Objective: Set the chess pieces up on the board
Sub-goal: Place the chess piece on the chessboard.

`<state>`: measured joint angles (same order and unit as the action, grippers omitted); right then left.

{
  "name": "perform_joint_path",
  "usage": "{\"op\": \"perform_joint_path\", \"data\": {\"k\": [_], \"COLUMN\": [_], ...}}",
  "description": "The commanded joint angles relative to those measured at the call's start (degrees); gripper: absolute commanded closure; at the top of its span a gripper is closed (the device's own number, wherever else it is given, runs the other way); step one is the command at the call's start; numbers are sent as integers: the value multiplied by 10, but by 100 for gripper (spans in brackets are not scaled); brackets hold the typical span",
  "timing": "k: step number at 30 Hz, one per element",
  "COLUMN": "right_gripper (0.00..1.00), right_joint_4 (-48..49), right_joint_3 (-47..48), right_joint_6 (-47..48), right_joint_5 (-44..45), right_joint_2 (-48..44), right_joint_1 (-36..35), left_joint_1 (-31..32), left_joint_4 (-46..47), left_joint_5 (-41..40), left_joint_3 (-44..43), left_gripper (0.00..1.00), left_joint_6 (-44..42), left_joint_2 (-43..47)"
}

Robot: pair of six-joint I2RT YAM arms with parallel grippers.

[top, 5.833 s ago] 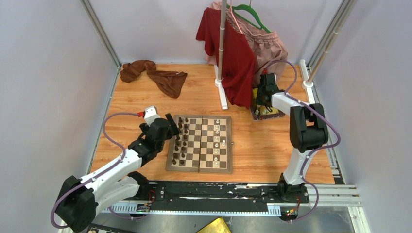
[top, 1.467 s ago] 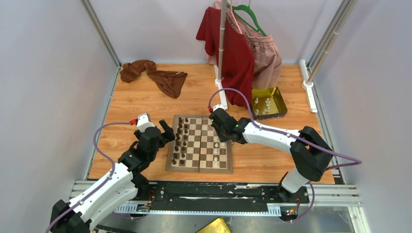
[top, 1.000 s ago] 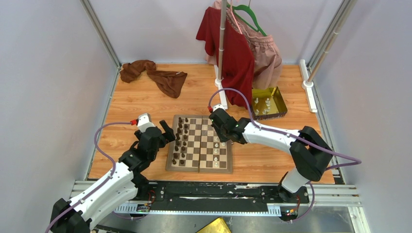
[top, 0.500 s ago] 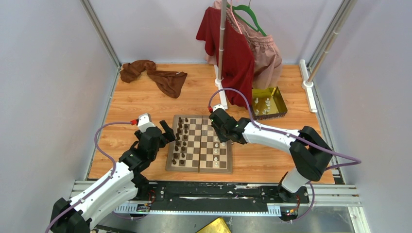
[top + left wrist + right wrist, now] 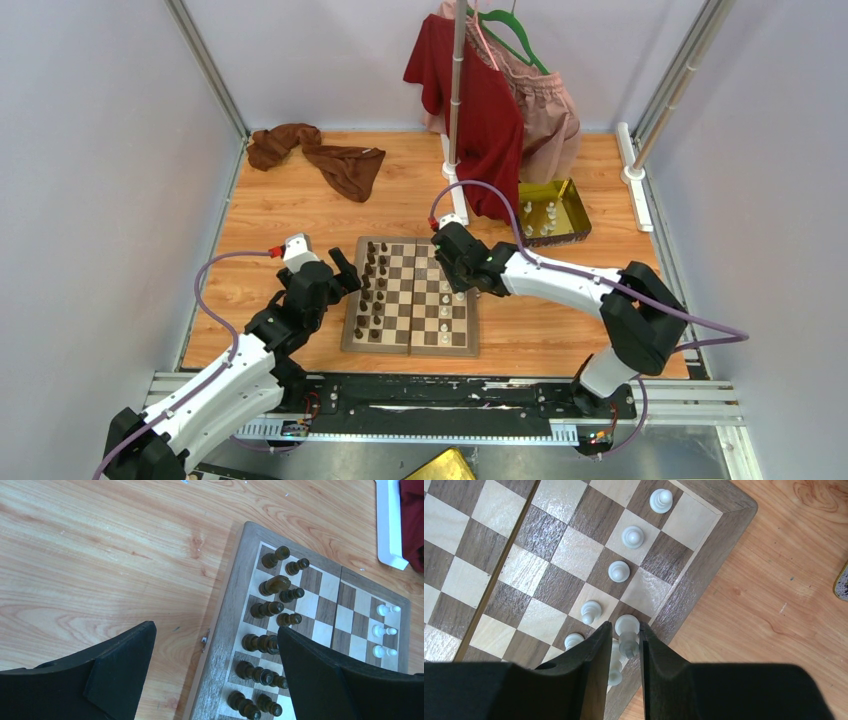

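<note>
A cream piece [image 5: 627, 628] is seen on the outermost file of the board [image 5: 704, 575], which is laid in the middle of the bench [image 5: 560, 335]. The right jaws are part open around it and not yet clamped on it, and its base is hidden. Little is changed from half a second earlier. The left jaws are held wide open and empty over the opposite border, near the dark pieces [image 5: 274, 585]. Bare bench is left beyond both edges.

White links [image 5: 555, 280], black joints [image 5: 635, 320], purple cables [image 5: 470, 184]; left gripper [image 5: 215, 632], right gripper [image 5: 625, 630] black.
</note>
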<state>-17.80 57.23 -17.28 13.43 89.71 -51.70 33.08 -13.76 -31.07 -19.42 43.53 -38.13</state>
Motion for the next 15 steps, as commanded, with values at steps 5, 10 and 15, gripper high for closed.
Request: {"op": "perform_joint_path", "data": {"k": [5,10,15], "right_gripper": [69,69,69], "right_joint_4": [-17,-26,-41], "right_joint_3": [0,6,27], "right_joint_6": [-2,-1,11], "right_joint_5": [1,10,55], "right_joint_2": [-32,-53,-86], "right_joint_1": [-4,-5,6], "left_joint_1": [-3,-3,-3], "left_joint_4": [10,8,6], "left_joint_5": [-8,-9,-12], "left_joint_3": [-1,-4,-8], "left_gripper": [0,0,0], "left_joint_6": [3,2,0], "left_joint_2": [4,5,5]}}
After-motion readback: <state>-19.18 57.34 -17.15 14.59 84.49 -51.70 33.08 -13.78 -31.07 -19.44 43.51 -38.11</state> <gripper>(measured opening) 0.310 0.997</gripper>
